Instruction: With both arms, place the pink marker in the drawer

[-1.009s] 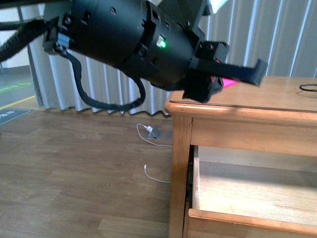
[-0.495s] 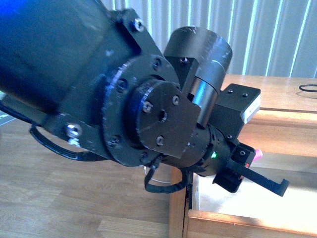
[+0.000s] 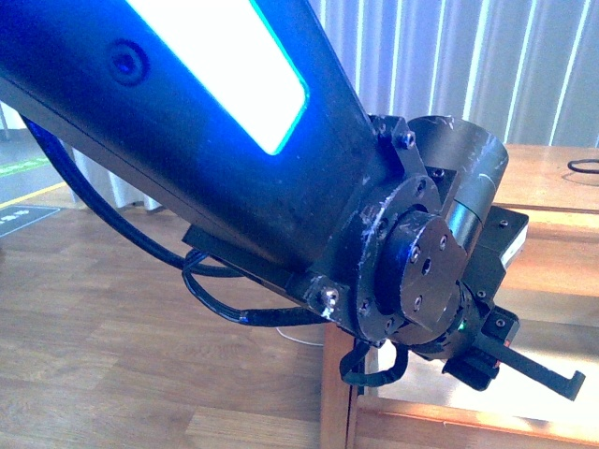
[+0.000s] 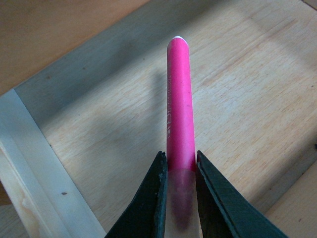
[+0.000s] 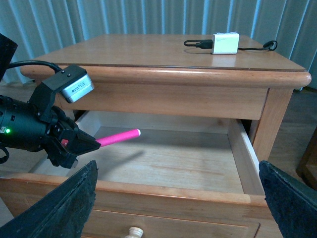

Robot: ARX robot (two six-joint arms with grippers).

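In the left wrist view the pink marker [image 4: 178, 99] sticks out from my left gripper [image 4: 179, 171], which is shut on its paler cap end. It hangs just above the pale floor of the open drawer [image 4: 257, 89]. The right wrist view shows the same: the left gripper [image 5: 91, 145] reaches in from the drawer's side and holds the marker [image 5: 119, 137] level over the drawer [image 5: 163, 196]. My right gripper [image 5: 177, 167] stands open in front of the drawer, holding nothing. The left arm [image 3: 281, 187] fills the front view and hides the marker there.
A white charger [image 5: 225, 43] with a black cable lies on the dresser top [image 5: 148, 52]. A round knob [image 5: 132, 232] shows on the drawer front. Grey curtains hang behind. Wooden floor [image 3: 112, 327] lies beside the dresser.
My left arm has swung down from beside the dresser top into the open drawer, taking the marker with it. In the front view the arm now hides the marker.
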